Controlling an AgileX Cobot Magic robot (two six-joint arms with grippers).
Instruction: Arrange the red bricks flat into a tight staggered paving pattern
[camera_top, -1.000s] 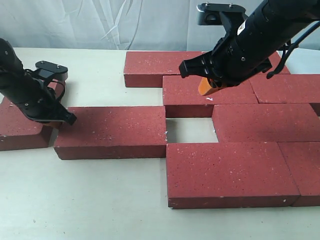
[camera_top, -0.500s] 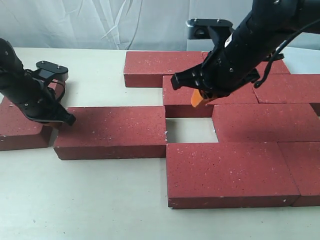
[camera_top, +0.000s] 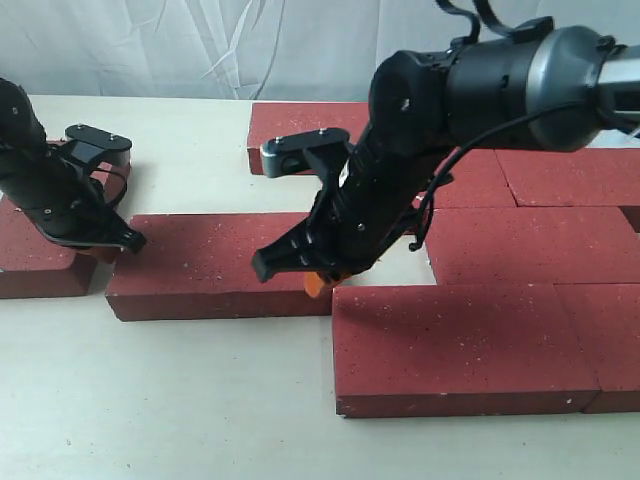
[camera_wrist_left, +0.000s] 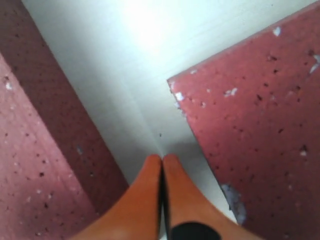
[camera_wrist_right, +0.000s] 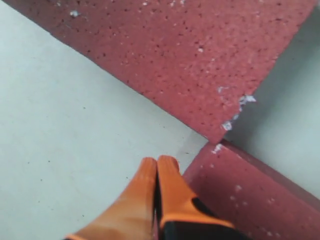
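Several red bricks lie flat. A loose brick (camera_top: 215, 265) lies left of centre, with another brick (camera_top: 35, 255) at the far left. My left gripper (camera_top: 133, 240) is shut and empty, low in the gap between those two. In the left wrist view its tips (camera_wrist_left: 161, 159) point at bare table between one brick (camera_wrist_left: 30, 150) and another brick (camera_wrist_left: 260, 125). My right gripper (camera_top: 318, 283) is shut and empty, down at the corner where the loose brick meets the front brick (camera_top: 460, 345). In the right wrist view its tips (camera_wrist_right: 158, 161) hang beside the front brick's corner (camera_wrist_right: 250, 200), below the loose brick (camera_wrist_right: 190, 45).
More bricks are packed on the right: a middle brick (camera_top: 530, 245), a back brick (camera_top: 300, 130), a back-right brick (camera_top: 570, 175) and a front-right brick (camera_top: 615, 340). A small open gap (camera_top: 395, 268) shows table among them. The right arm hides part of the middle row.
The right arm swung from above the back bricks forward and left, down to the loose brick's near right corner. The left arm has barely moved.
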